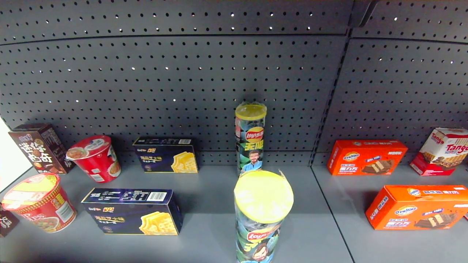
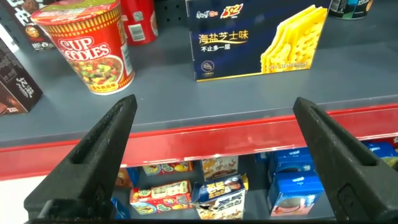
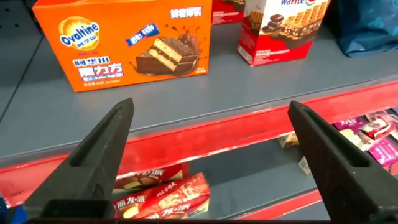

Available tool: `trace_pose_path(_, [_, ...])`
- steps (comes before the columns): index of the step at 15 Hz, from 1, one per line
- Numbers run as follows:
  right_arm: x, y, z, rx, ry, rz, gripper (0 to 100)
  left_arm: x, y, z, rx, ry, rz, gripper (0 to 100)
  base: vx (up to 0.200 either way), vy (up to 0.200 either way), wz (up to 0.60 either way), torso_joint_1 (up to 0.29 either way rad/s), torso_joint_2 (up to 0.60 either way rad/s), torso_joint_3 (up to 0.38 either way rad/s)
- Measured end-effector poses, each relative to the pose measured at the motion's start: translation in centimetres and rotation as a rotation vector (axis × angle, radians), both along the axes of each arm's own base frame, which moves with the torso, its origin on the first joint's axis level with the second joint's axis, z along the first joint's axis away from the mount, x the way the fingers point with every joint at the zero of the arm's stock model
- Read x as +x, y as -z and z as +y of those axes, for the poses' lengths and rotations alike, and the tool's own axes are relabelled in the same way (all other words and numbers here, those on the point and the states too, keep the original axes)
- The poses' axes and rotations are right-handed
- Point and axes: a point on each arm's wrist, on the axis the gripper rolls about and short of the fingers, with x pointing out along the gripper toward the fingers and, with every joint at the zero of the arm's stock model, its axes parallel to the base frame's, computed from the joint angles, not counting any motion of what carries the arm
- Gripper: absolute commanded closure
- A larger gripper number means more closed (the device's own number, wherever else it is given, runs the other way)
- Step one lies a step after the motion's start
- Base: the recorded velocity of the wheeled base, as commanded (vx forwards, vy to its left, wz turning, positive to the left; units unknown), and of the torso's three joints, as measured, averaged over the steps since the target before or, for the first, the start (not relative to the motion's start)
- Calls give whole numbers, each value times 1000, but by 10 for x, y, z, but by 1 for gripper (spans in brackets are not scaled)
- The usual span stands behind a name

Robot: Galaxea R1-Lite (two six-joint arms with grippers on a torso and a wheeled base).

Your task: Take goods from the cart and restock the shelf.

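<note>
Two tall chip cans with yellow lids stand mid-shelf, one at the front [image 1: 262, 215] and one by the pegboard [image 1: 250, 137]. Dark blue cracker boxes lie to their left, one near [image 1: 133, 211] and one far [image 1: 166, 155]. My left gripper [image 2: 214, 158] is open and empty, held before the shelf's red front edge [image 2: 205, 134], facing the near cracker box [image 2: 258, 37] and a cup of noodles [image 2: 87, 40]. My right gripper [image 3: 214, 162] is open and empty too, in front of the same red edge [image 3: 205, 134], facing an orange wafer box [image 3: 127, 40].
The grey shelf [image 1: 204, 233] also holds red noodle cups [image 1: 38, 206] [image 1: 95, 157], a brown box [image 1: 40, 148], two orange boxes [image 1: 365, 156] [image 1: 416, 206] and a red-white wafer box [image 1: 442, 149]. A lower shelf of packets [image 2: 186, 190] shows under the red edge.
</note>
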Motion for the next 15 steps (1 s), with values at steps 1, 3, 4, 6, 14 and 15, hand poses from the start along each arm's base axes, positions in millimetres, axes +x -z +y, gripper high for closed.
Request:
trace_pose_path(1, [0, 0, 0, 2, -3, 6, 0, 0, 0, 0, 0, -2, 0, 0, 0, 0, 0, 0, 0, 0])
trace_pose_path(3, [2, -1, -1, 14, -28, 38, 0, 0, 0, 0, -1, -3, 0, 0, 0, 0, 0, 0, 0, 0])
trace_pose_path(4, [4, -2, -3, 21, -69, 62, 0, 0, 0, 0, -2, -3, 0, 0, 0, 0, 0, 0, 0, 0])
trace_pose_path(6, [7, -3, -5, 25, -213, 99, 0, 0, 0, 0, -7, -1, 1, 0, 0, 0, 0, 0, 0, 0])
trace_pose_path(14, [-1, -1, -7, 5, -310, 0, 0, 0, 0, -1, -7, 25, 0, 0, -25, 0, 0, 0, 0, 0])
trace_pose_path(15, [-1, -1, -7, 3, -313, -2, 0, 0, 0, -1, -3, 26, 0, 0, 0, 0, 0, 0, 0, 0])
